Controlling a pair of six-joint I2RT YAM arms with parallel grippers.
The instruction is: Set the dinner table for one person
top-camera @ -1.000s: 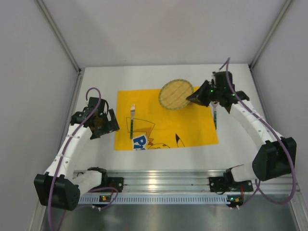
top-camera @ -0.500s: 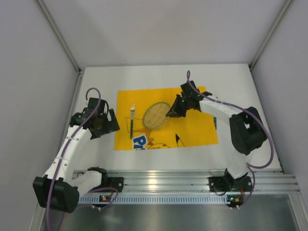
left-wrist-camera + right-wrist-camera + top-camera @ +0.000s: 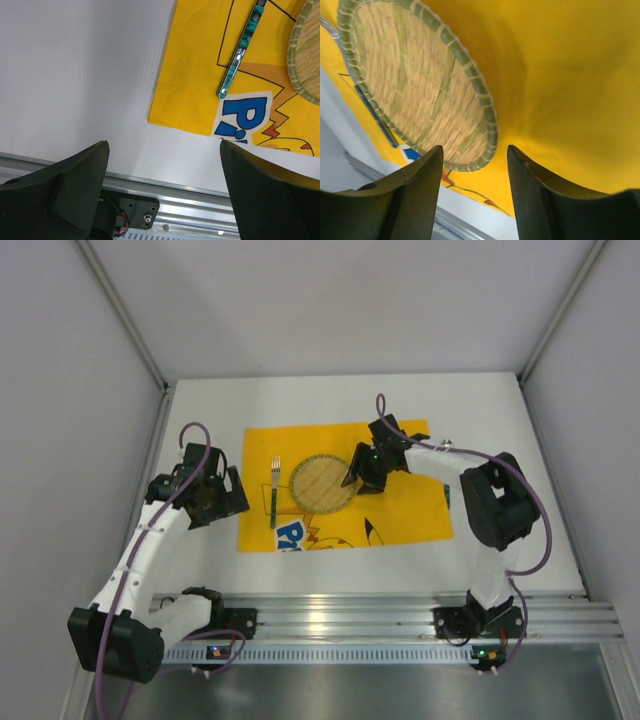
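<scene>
A round woven plate (image 3: 323,483) with a green rim lies flat on the yellow printed mat (image 3: 400,510), near its middle, on the white dinner table (image 3: 300,400). My right gripper (image 3: 358,472) stands just right of the plate. In the right wrist view its jaws (image 3: 475,155) are apart, with the plate's (image 3: 420,85) rim below the gap and touching neither finger. A green-handled fork (image 3: 274,492) lies on the mat's left part, also seen as the fork (image 3: 245,45) in the left wrist view. My left gripper (image 3: 215,495) hangs open and empty left of the mat (image 3: 200,75).
A thin dark utensil (image 3: 447,498) shows at the mat's right edge, mostly hidden by my right arm. An aluminium rail (image 3: 340,620) runs along the near table edge. Grey walls close in the back and both sides.
My right arm swung left, carrying the woven plate from above the mat's far edge to the mat's middle. The plate now lies flat and the right jaws have opened. The left arm stayed still.
</scene>
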